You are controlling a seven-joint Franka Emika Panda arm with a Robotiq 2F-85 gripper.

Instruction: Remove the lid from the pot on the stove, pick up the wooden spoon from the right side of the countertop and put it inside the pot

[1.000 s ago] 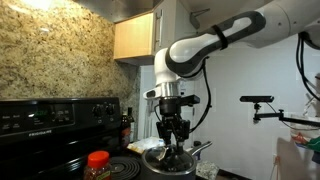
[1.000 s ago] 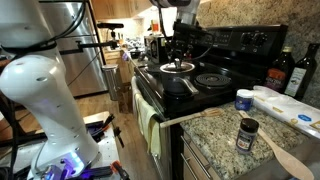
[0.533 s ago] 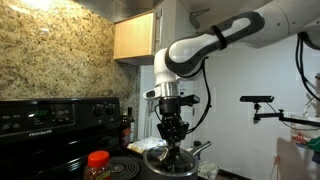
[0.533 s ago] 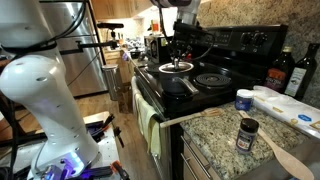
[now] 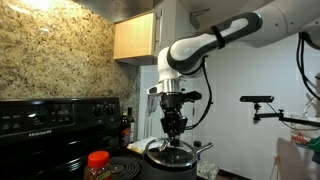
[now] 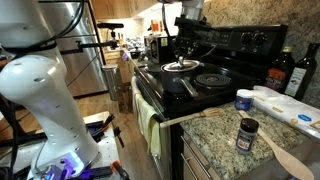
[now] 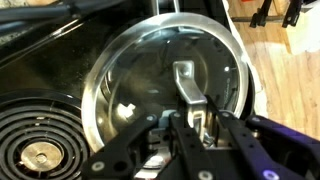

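The glass lid [image 7: 140, 70] with its metal rim fills the wrist view, and my gripper [image 7: 190, 118] is shut on the metal handle [image 7: 184, 82] at its centre. In both exterior views the gripper [image 5: 175, 128] [image 6: 183, 55] hangs straight down over the stove [image 6: 215, 85]. It holds the lid [image 5: 172, 151] [image 6: 180, 66] tilted, a little above the dark pot [image 5: 178, 165]. The pot's inside is visible through the lid. The wooden spoon [image 6: 285, 160] lies on the granite countertop at the lower right, far from the gripper.
A coil burner [image 7: 40, 150] lies beside the pot. An orange-lidded jar [image 5: 97, 163] stands on the stove. Two dark bottles [image 6: 283, 72], a small blue jar with a white lid [image 6: 243, 100], a white plastic package and a small dark-lidded jar [image 6: 246, 133] crowd the countertop near the spoon.
The jaws have closed on the lid's handle, and the gripper has risen slightly with the lid.
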